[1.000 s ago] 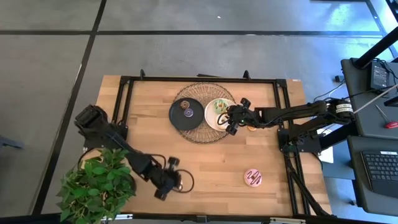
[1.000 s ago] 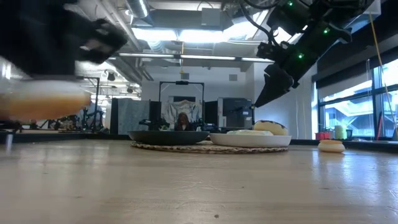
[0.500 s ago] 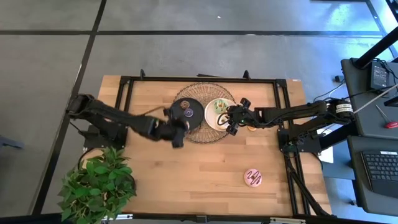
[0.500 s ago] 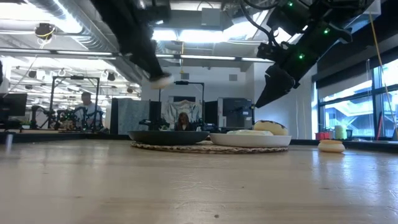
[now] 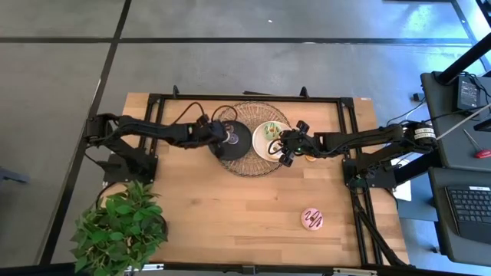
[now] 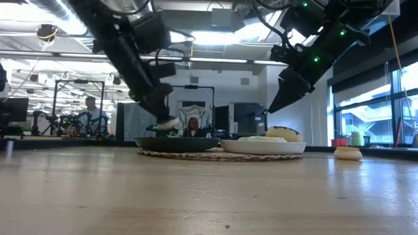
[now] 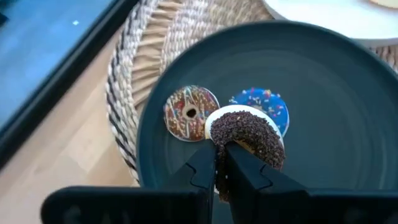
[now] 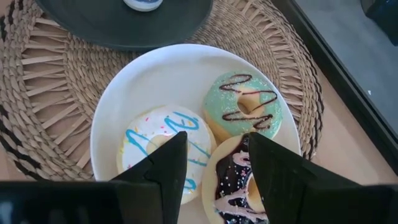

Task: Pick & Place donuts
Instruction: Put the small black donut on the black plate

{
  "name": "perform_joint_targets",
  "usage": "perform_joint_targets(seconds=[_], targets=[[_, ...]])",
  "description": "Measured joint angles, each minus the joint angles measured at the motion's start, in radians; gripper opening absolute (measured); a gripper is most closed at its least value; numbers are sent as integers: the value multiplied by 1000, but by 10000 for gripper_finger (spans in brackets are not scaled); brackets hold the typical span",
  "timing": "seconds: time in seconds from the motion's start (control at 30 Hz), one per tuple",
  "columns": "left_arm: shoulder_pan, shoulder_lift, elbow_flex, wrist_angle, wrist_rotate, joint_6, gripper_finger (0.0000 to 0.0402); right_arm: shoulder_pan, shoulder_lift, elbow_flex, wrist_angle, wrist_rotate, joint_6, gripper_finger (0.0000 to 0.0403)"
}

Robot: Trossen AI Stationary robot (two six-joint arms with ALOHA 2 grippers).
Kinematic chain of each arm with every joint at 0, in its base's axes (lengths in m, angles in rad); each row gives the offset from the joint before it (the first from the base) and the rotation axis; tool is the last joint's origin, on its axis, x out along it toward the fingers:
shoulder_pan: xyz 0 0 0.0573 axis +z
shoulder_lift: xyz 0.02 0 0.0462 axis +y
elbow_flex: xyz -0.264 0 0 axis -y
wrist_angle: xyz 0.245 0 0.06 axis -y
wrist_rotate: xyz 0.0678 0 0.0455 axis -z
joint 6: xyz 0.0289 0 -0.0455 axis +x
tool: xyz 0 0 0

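The chocolate-sprinkled donut (image 7: 245,134) was pinched tight in the left gripper (image 7: 221,163), hanging just over the black plate (image 7: 336,118). Only the left wrist view showed this well; from high up the arm hid the donut. Under it on that plate lay a small brown donut (image 7: 190,112) and a small blue-purple donut (image 7: 264,106) (the held one covered part of it). The black plate sat on a round woven mat (image 5: 253,159), and beside it on the same mat was the white plate (image 8: 124,118). The right wrist view showed what was on the white plate: a green donut (image 8: 249,106), a white donut with blue lines (image 8: 155,140) and a dark donut with pink lines (image 8: 233,180). The right gripper (image 8: 214,158) hung above them with its fingers partly open and nothing between them. Only the high view showed a pink-striped donut (image 5: 311,218) lying alone on the wooden table (image 5: 253,215), well apart from the plates, and a green plant (image 5: 119,230) at the table's corner. The low view showed a little orange donut (image 6: 348,153) on the table beside the mat.
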Motion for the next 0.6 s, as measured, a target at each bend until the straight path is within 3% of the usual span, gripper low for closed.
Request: perform_joint_targets(seconds=[0.13,0.6], targets=[[18,4,-7,4,41,-1,22,0,0,0,2,0,0,172],[19,5,-8,5,20,-60,22,0,0,0,1,0,0,172]])
